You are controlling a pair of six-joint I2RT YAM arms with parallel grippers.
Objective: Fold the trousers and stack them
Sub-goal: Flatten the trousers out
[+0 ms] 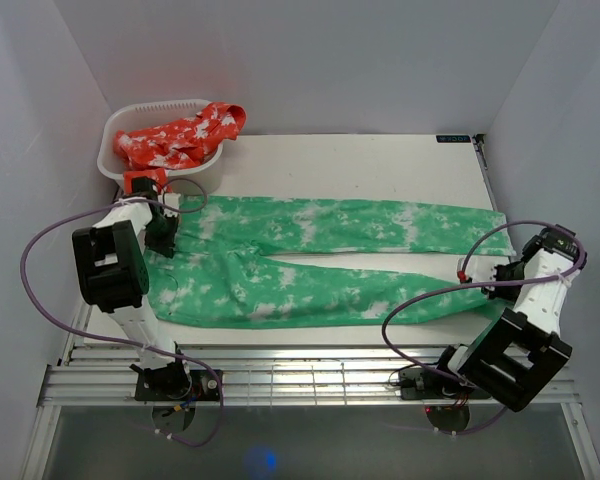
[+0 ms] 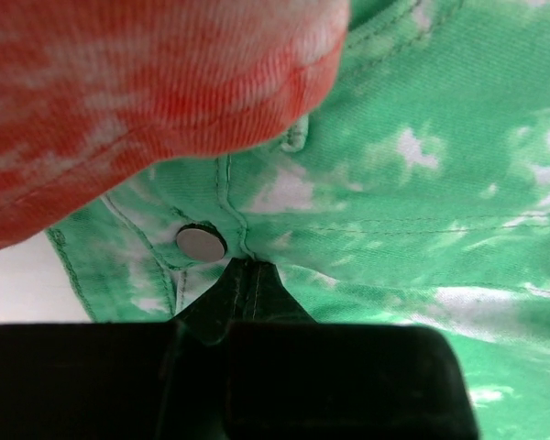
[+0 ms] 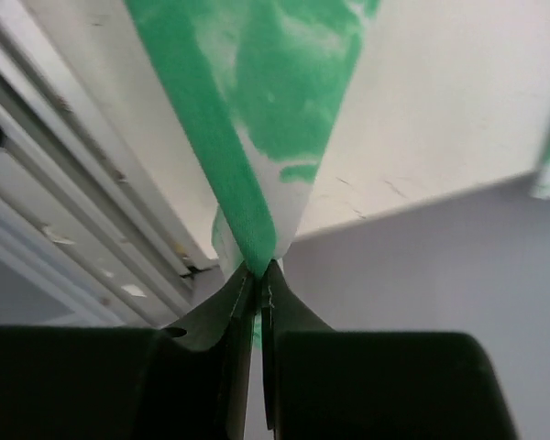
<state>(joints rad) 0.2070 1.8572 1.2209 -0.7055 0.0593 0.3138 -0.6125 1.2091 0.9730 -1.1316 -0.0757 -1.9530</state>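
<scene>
Trousers (image 2: 422,183) partly behind blurred red cloth (image 2: 147,92).

A white basket (image 1: 160,106) holding a red-and-white garment (image 1: 175,140) sits on the table (image 1: 380,170), far left.

You are in a lab test booth, not a home: plain pale walls (image 1: 310,60) box in a white table (image 1: 380,160). The left arm (image 1: 110,262) and the right arm (image 1: 520,350) are bolted to a metal rail frame (image 1: 310,385) at its near edge, and purple cables (image 1: 384,325) loop in the open.
</scene>
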